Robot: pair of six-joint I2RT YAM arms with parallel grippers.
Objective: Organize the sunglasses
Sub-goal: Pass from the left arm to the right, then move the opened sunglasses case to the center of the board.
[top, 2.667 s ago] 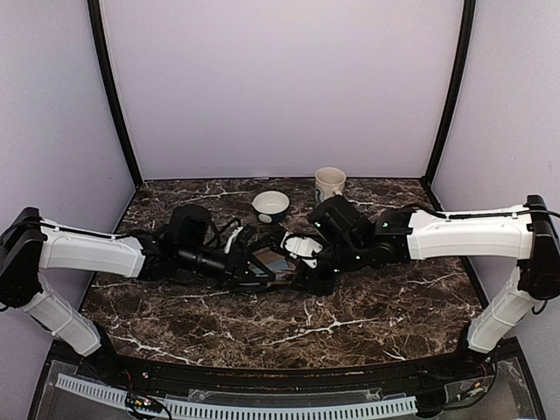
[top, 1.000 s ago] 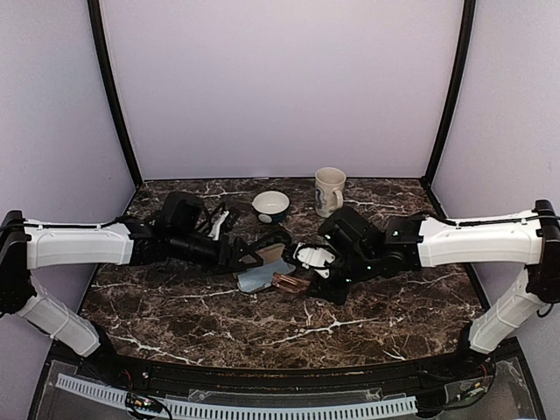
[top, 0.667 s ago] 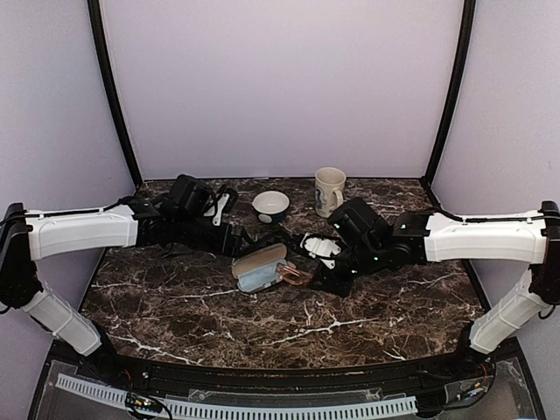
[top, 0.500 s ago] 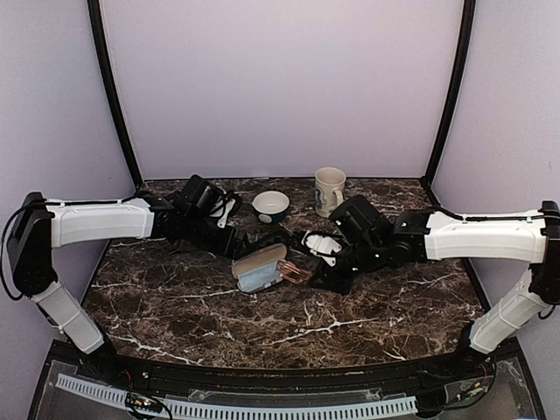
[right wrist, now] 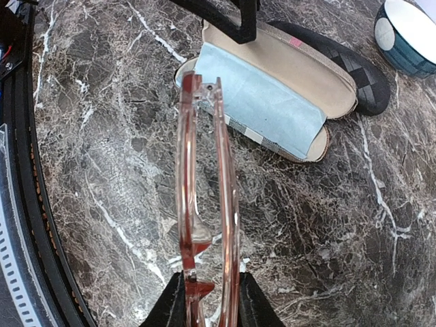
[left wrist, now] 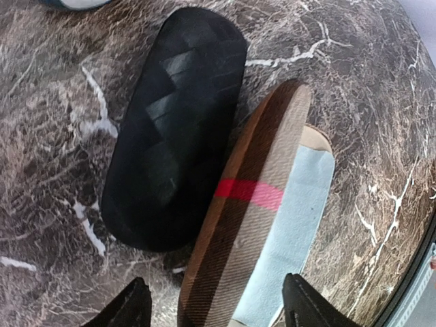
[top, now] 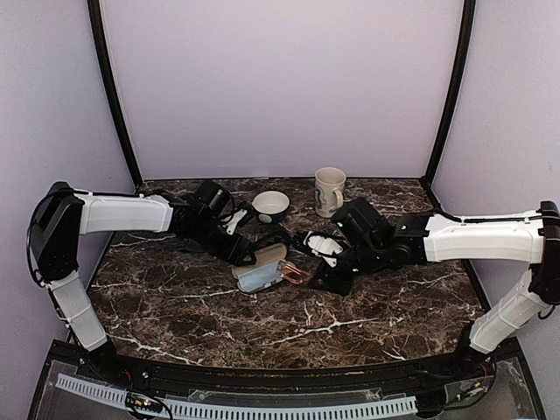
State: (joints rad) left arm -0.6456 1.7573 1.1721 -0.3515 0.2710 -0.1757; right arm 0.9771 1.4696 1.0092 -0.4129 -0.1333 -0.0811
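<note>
Lab test booth: plain lavender walls (top: 280,87), black corner posts (top: 114,96), marble-patterned tabletop (top: 262,324).

- The left arm (top: 122,213) is a long white tube with black bends.
- The right arm (top: 477,238) looks the same: white tubes and black bends.
- A big black shoulder block (top: 54,223) is at 9 o'clock in the top view, and another is at 3 o'clock.
- Thin black cables (top: 229,214) curl by the left arm's black wrist.
- The left gripper (left wrist: 214,312) has black, pointy fingertips (left wrist: 129,308).
- The right gripper (right wrist: 208,306) has black fingers too, and a white piece on its body.
</note>
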